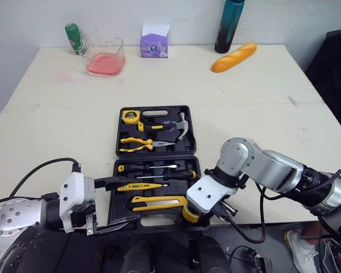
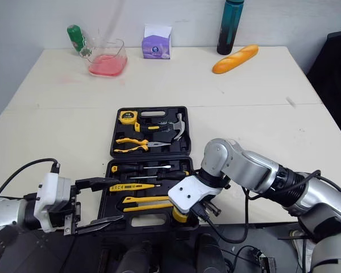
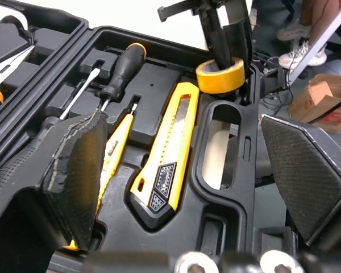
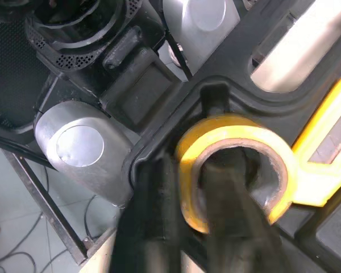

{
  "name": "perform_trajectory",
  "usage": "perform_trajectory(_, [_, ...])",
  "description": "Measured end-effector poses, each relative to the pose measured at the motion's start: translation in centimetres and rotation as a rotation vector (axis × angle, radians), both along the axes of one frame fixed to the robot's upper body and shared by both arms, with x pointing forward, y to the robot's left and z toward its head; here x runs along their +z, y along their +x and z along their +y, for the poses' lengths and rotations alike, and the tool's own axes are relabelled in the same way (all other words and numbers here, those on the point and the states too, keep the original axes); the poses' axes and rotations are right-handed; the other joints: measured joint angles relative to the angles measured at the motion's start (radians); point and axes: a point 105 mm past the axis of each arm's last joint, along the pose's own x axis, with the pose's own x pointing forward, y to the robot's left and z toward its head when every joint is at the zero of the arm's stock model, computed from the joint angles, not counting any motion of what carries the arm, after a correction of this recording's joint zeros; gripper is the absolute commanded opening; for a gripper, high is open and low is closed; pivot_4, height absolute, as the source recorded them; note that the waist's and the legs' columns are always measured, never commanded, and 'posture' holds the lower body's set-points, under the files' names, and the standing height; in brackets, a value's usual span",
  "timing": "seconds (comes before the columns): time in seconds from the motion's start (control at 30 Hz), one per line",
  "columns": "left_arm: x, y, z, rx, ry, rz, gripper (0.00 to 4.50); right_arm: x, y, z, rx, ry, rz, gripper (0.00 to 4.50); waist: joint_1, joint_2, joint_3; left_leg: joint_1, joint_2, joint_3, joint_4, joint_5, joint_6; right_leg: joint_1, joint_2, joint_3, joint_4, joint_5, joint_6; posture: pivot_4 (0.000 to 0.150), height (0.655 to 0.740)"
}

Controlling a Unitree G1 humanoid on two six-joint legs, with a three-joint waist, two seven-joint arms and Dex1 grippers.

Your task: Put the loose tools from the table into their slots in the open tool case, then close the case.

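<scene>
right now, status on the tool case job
Left gripper open by tool case front. Right gripper pinching tape roll at corner slot. Case open, grippers blocking.

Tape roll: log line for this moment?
right pincer shut on tape roll | at tool case near-right corner | left pincer open | case open

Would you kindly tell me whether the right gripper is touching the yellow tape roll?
Touching. The right wrist view shows the right gripper pinching the yellow tape roll by its wall, with one finger inside the hole and one outside.
</scene>
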Motion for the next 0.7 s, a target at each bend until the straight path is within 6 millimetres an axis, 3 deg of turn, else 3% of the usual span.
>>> perform_trajectory(0.37, [0.0, 0.1, -0.3, -0.017, -0.004, -0.01, 4.5, 1.1, -0.5, -1.6, 0.03, -0.025, 0.022, 1.68, 0.0, 0.0, 0.0, 0.0, 0.0, 0.0, 0.001, -0.001, 0.001, 0.0, -0.001, 0.0, -0.001, 0.0, 0.0, 0.15, 0.74])
perform_trajectory(0.7, [-0.1, 0.2, -0.3, -0.012, 0.0, -0.013, 4.5, 0.9, -0.2, -1.2, 0.044, -0.005, 0.033, 1.68, 0.0, 0.0, 0.0, 0.0, 0.0, 0.0, 0.001, -0.001, 0.001, 0.0, -0.001, 0.0, -0.001, 0.0, 0.0, 0.15, 0.74])
